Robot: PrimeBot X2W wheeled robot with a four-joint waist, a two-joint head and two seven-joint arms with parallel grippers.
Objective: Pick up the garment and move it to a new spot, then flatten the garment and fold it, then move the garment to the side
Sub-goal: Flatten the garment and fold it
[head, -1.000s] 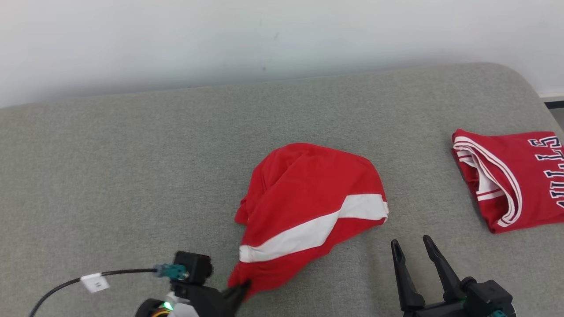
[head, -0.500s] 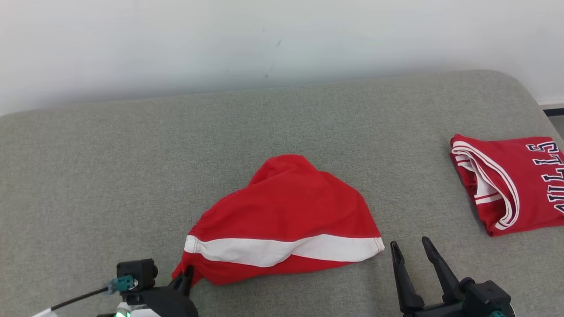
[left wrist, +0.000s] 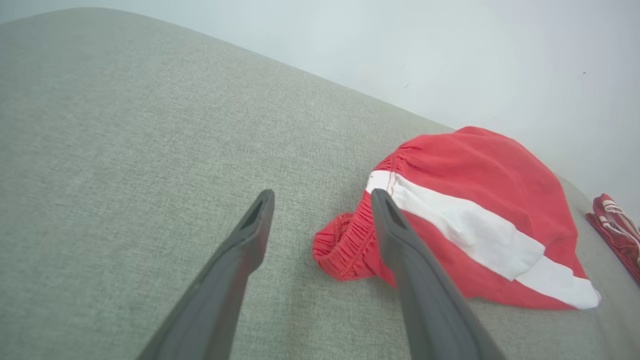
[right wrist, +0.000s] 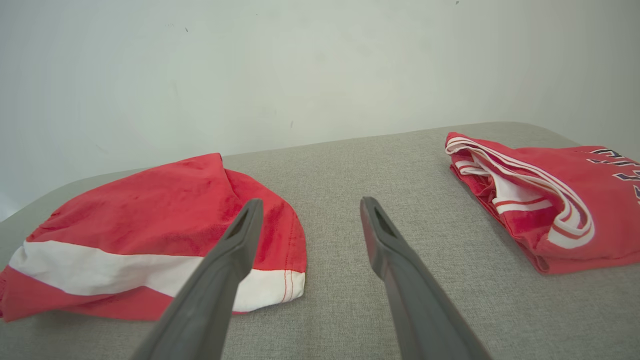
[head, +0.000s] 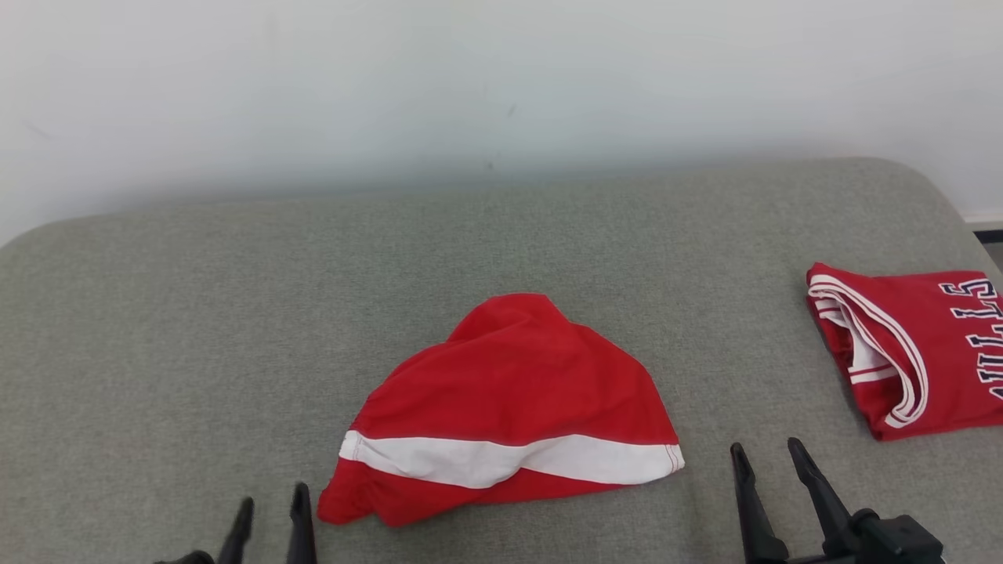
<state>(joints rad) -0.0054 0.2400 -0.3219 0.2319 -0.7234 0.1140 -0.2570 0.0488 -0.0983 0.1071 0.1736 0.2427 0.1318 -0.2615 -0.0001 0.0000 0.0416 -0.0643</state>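
The garment (head: 509, 407) is a pair of red shorts with a broad white stripe, lying in a loose heap on the grey cushion (head: 196, 329). In the left wrist view the garment (left wrist: 475, 220) shows its elastic waistband bunched at the near left corner. My left gripper (head: 270, 501) is open at the bottom left, just left of that corner and clear of the cloth; its right finger (left wrist: 405, 245) overlaps the waistband in the left wrist view. My right gripper (head: 768, 458) stands open at the lower right with nothing between its fingers, right of the garment (right wrist: 150, 235).
A folded red jersey (head: 909, 345) with white trim and dark lettering lies at the cushion's right end, also seen as the jersey (right wrist: 540, 190) in the right wrist view. A pale wall (head: 470, 86) runs behind the cushion. Bare grey fabric stretches to the left.
My left gripper dragged the garment's corner leftward, then opened and let go of it. The shorts now lie spread lower and wider. The head camera has tilted, shifting the whole scene down.
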